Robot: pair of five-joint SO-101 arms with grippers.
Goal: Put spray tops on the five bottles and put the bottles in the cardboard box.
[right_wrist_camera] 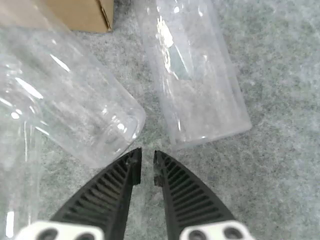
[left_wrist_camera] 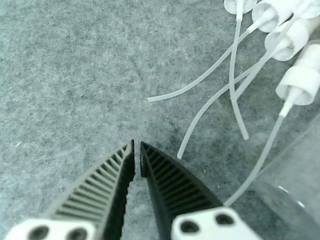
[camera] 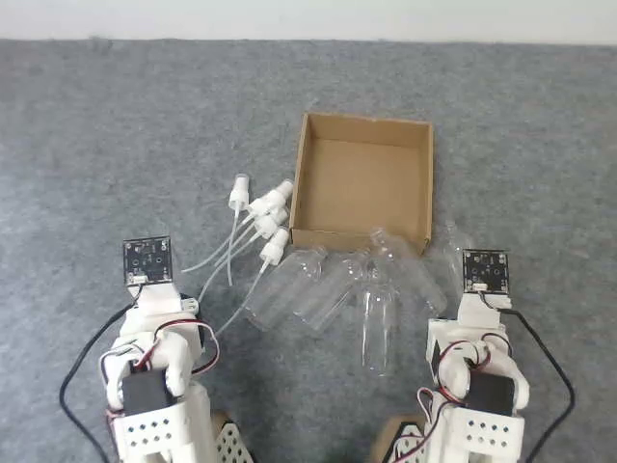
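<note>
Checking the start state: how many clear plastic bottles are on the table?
5. One clear plastic bottle lies mid-table, two left of it, two right, all near the brown cardboard box. None seems hidden.

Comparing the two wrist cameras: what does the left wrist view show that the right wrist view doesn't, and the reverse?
Left wrist view: spray tops with long tubes, lying loose on the grey mat. Right wrist view: a corner of the cardboard box and the bases of clear bottles lying on their sides. Shared: the mat, some clear bottle plastic, and jaws nearly closed, holding nothing.
</note>
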